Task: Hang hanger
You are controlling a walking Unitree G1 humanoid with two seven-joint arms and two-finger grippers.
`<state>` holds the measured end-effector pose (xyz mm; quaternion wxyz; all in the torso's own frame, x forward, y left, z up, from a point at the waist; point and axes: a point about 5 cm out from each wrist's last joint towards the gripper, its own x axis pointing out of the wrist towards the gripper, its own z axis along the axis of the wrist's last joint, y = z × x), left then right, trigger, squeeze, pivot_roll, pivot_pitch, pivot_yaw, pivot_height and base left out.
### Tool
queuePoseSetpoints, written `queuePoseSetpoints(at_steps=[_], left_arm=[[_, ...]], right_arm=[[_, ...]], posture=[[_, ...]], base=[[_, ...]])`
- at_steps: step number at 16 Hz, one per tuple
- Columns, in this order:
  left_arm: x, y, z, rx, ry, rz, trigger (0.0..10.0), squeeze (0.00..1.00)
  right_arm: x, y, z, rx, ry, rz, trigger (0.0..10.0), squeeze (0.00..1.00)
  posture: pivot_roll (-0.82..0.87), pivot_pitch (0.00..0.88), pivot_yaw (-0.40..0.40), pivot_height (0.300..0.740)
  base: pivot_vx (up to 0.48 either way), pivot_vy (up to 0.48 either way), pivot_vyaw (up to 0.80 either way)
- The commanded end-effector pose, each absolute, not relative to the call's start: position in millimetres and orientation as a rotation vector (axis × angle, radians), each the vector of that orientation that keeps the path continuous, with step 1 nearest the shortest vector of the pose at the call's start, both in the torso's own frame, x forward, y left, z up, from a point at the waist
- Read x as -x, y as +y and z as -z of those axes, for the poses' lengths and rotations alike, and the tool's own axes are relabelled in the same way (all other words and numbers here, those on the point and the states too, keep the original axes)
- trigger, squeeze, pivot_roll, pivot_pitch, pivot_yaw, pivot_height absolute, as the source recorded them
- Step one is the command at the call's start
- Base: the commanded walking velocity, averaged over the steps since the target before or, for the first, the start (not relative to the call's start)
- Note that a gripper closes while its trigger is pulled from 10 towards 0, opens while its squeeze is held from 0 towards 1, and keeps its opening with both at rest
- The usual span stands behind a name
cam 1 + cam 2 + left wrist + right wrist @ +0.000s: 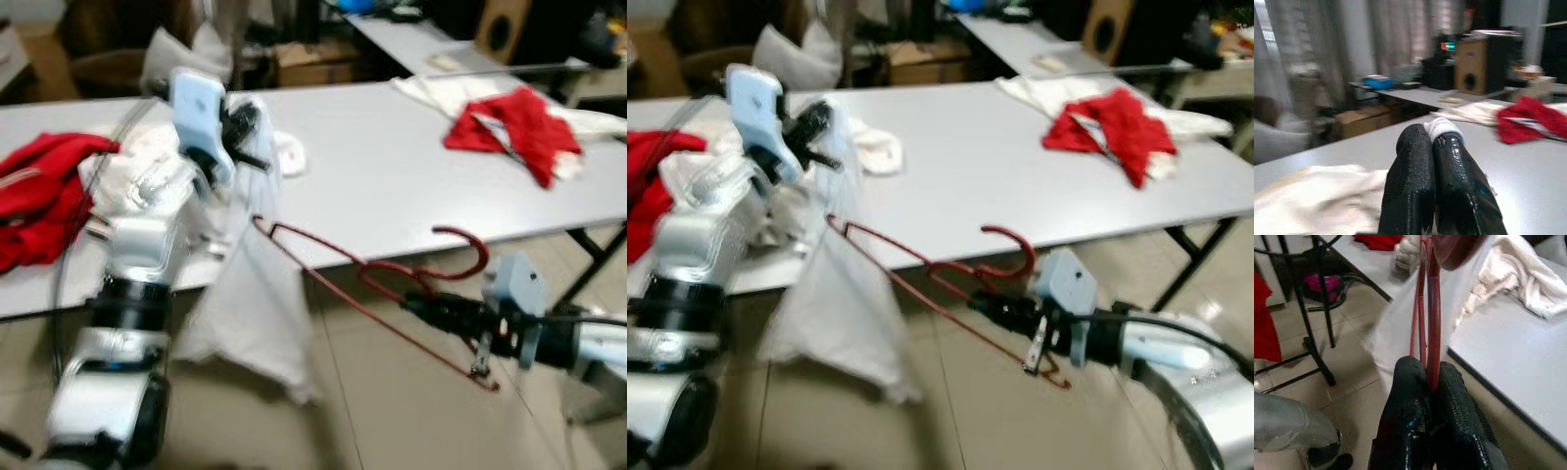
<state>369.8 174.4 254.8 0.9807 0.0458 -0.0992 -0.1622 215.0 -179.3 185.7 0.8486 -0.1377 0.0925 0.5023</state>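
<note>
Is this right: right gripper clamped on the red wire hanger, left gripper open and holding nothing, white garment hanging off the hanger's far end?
Not quite. The left gripper is shut on the white garment, as the left wrist view shows: white fabric is pinched between its fingertips. The right gripper is clamped on the red wire hanger, but the garment hangs from the left gripper, not off the hanger.

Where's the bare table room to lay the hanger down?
The widest bare patch on the table lies between the white cloth held by the left gripper and the red garment at its right end. The left end is crowded with red and white clothes. The right gripper holds the hanger off the front edge.
</note>
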Motion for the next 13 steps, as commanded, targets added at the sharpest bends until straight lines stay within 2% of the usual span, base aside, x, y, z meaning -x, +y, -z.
queuePoseSetpoints(at_steps=[1,5,13], left_arm=[[-371,175,-266,-0.091,-0.242,0.312,10.0,0.00],[-371,175,-270,-0.065,-0.258,0.329,10.0,0.00],[-372,168,-284,-0.081,-0.306,0.377,10.0,0.00]], right_arm=[[-219,-181,-191,0.303,0.163,-1.051,10.0,0.00],[-227,-175,-194,0.331,0.102,-1.046,10.0,0.00],[-228,-176,-189,0.352,0.173,-1.158,10.0,0.00]], posture=[[-0.12,0.000,-0.004,0.727],[-0.11,0.000,-0.015,0.727],[-0.11,0.000,-0.015,0.727]], base=[[0.315,0.000,0.00],[0.334,0.000,0.00],[0.337,0.000,0.00]])
